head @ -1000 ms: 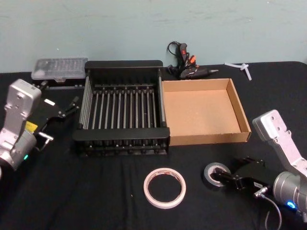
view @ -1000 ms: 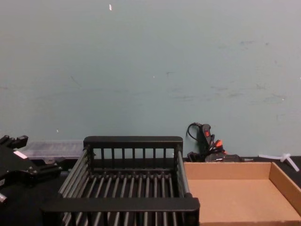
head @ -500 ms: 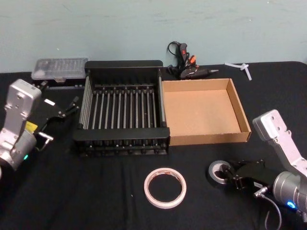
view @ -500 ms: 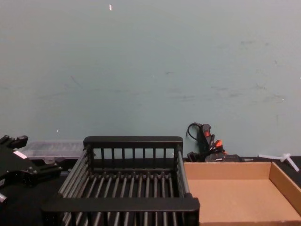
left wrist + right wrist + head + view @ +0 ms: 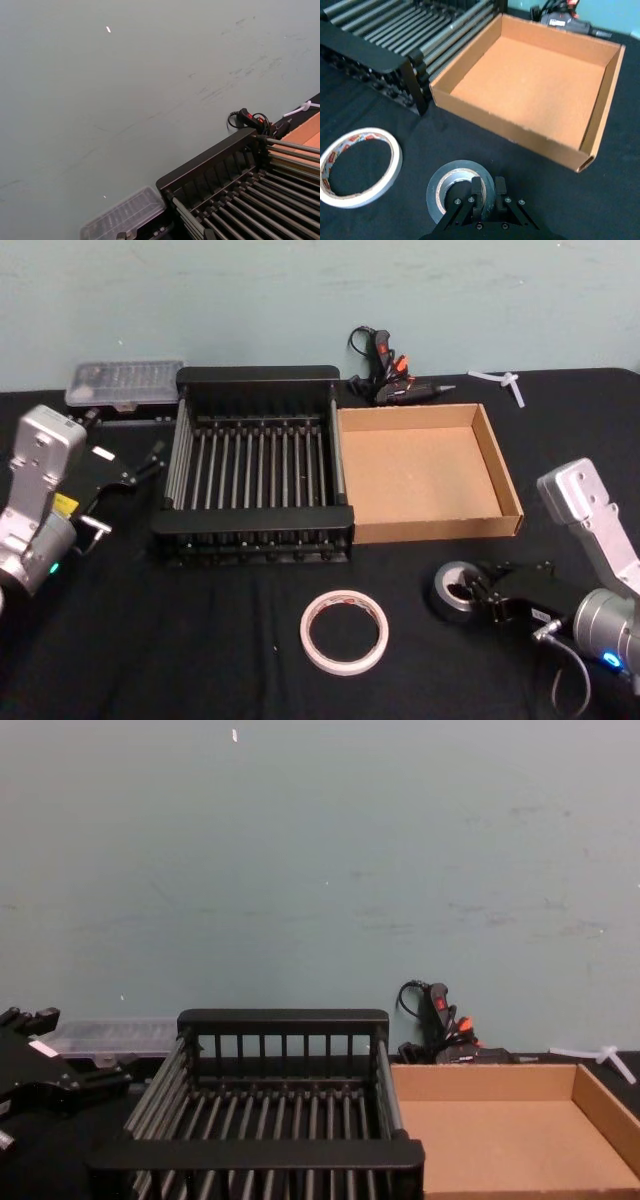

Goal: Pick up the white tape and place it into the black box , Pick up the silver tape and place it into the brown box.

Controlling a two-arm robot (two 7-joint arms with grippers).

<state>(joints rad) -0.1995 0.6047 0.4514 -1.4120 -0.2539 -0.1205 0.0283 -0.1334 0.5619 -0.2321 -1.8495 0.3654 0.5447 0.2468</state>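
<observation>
Right gripper [image 5: 484, 192] clamped on silver tape [image 5: 457, 187] wall, roll now at 5 o'clock of brown box [image 5: 425, 475]; lift next. White tape [image 5: 344, 631] untouched at 6 o'clock of black box [image 5: 258, 468]. Left gripper [image 5: 150, 462] parked, jaws unclear

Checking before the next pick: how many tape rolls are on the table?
2. The white tape lies in front of the black box; the silver tape lies right of it, pinched by the right tool.

Black slatted black box [image 5: 256, 465], tan brown box [image 5: 425, 475], dark grey-silver silver tape [image 5: 452, 590], cream white tape [image 5: 344, 631] with red print, black counter [image 5: 180, 640], teal wall [image 5: 300, 300].
</observation>
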